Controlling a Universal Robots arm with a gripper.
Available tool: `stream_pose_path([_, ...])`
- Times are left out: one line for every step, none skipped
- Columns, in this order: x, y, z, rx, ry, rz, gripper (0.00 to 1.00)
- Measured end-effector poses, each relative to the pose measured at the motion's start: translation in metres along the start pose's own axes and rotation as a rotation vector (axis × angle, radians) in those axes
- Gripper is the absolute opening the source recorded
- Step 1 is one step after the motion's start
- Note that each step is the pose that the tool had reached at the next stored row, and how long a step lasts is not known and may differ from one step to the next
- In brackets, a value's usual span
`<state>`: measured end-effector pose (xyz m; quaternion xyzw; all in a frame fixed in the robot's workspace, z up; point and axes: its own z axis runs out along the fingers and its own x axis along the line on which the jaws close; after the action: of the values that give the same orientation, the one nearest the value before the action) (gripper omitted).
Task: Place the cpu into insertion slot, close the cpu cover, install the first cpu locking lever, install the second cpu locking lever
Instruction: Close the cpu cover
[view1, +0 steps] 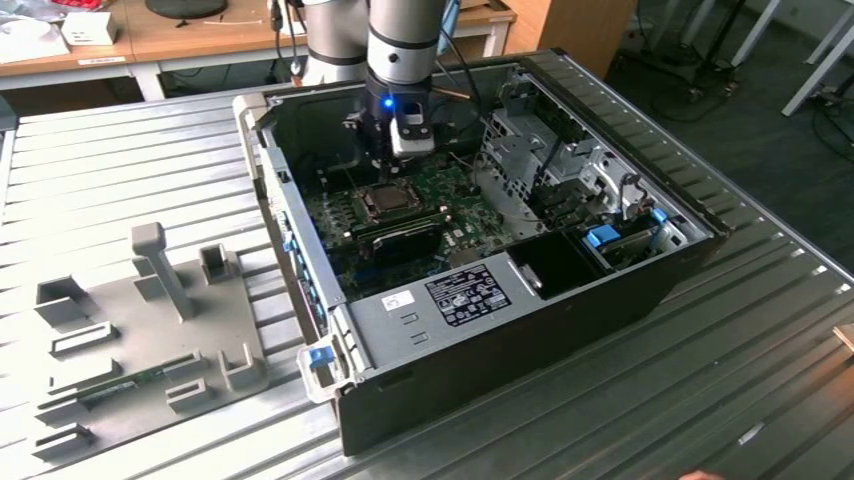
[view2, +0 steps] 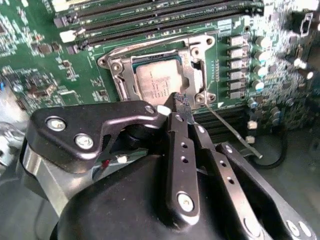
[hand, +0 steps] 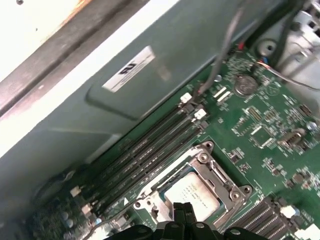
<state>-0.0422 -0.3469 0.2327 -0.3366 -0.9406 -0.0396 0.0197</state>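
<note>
The cpu (view2: 156, 85) lies flat in the insertion slot (view2: 120, 82) on the green board, its silvery-tan top showing. The cpu cover (view2: 189, 65), a thin metal frame, lies down around it. One thin wire locking lever (view2: 231, 132) sticks out from the socket's corner, away from the frame. My gripper (view2: 178, 102) hangs just above the socket's edge, its two black fingers pressed together with nothing between them. In the first wrist view the cpu (hand: 192, 196) and cover (hand: 220, 176) sit right beyond the gripper (hand: 183, 208). In the exterior view the gripper (view1: 408, 152) is inside the case above the socket (view1: 388, 200).
Long black memory slots (hand: 150, 150) run beside the socket. The open computer case (view1: 534, 330) walls it in, with a drive cage (view1: 534, 160) on the exterior view's right. A grey fixture plate (view1: 147, 330) lies on the metal table at the exterior view's left.
</note>
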Motion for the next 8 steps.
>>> stream_pose_path([0.0000,0.0000,0.0002,0.0010,0.0011,-0.018,0.11])
stream_pose_path([0.0000,0.0000,0.0003,0.0022,0.0022,-0.036,0.11])
stream_pose_path([0.0000,0.0000,0.0005,0.0034,0.0033,-0.054,0.11])
stream_pose_path([0.0000,0.0000,0.0006,0.0045,0.0045,-0.072,0.11])
stream_pose_path([0.0000,0.0000,0.0008,0.0057,0.0056,-0.090,0.11])
stream_pose_path([-0.0001,0.0000,0.0010,0.0068,0.0067,-0.108,0.11])
stream_pose_path([-0.0001,-0.0001,0.0012,0.0081,0.0079,-0.128,0.11])
stream_pose_path([-0.0001,-0.0001,0.0013,0.0092,0.0090,-0.145,0.11])
